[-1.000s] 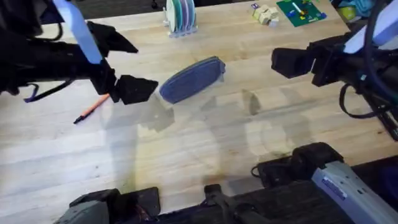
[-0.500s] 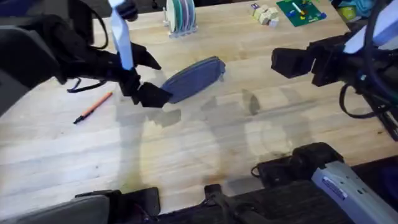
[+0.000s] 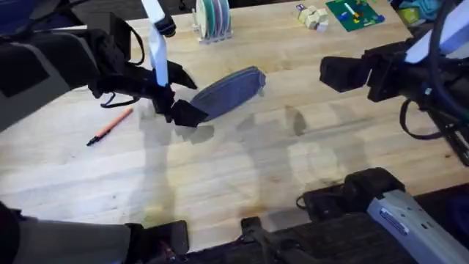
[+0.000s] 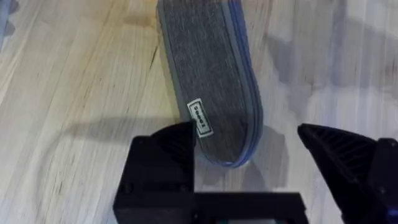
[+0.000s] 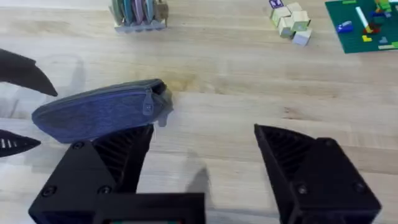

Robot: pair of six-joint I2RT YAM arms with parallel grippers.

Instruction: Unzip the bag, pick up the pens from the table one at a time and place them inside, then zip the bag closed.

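Over the last second the left tool [image 3: 183, 110] has travelled from beside the orange pen [image 3: 110, 126] across to the near rounded end of the blue-grey pencil pouch [image 3: 229, 92]. That shift suggests the arm has passed over the pen for now and is going for the pouch first, which fits the order of the task: the zipper has to come open before anything can go in. The pouch and the pen have not moved.

In the left wrist view the left tool's fingers [image 4: 165, 152] are spread wide with the pouch's end between them; one sits just at the pouch's end, by the small sewn label [image 4: 200, 117], while the other stands off to the far side of that end. The pouch end lies in the gap, so a closing pinch here would likely catch the fabric. The left arm reaches in low from the desk's left side.

The right tool [image 5: 202, 140] hangs above the desk [image 3: 242, 176] toward its right edge, well apart from the pouch, fingers wide open and empty, unchanged over the second. Its wrist view shows the zipper pull [image 5: 148, 107] at the pouch's far end, the zipper apparently shut.

The pouch lies slantwise near the middle of the desk; the pen lies nearer the left edge.
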